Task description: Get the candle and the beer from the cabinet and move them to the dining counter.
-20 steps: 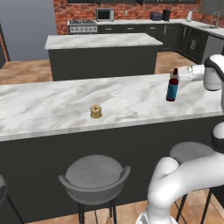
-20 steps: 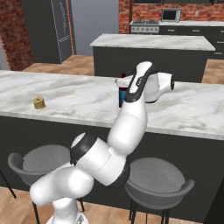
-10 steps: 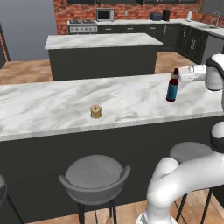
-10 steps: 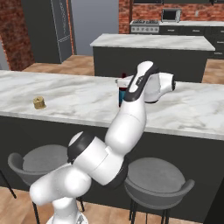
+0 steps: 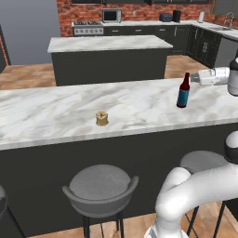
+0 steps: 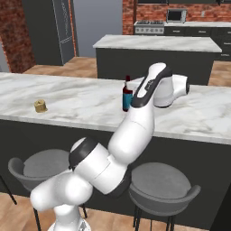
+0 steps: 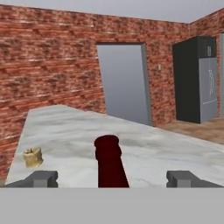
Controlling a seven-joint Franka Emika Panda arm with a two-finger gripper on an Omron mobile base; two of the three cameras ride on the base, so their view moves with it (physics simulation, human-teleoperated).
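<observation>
The beer (image 5: 183, 93) stands upright on the dining counter (image 5: 56, 116), toward its right end. My gripper (image 5: 194, 79) hovers level with the bottle's neck just to its right, open and not touching it. In the hand view the dark bottle neck (image 7: 109, 162) rises between my two wide-apart fingertips (image 7: 41, 178), with the gripper (image 7: 112, 179) open. The candle (image 5: 102, 118) sits on the same counter well to the left of the beer (image 6: 127, 97). From the other side the candle (image 6: 40, 106) appears near the counter's front edge, and in the hand view the candle (image 7: 33, 157) is beyond the bottle.
A shorter marble-topped island (image 5: 109, 44) stands behind the counter. Round grey stools (image 5: 100, 186) (image 6: 164, 182) line the counter's front. Back counters with a microwave (image 5: 111, 15) run along the brick wall. A dark fridge (image 7: 201, 83) stands far off.
</observation>
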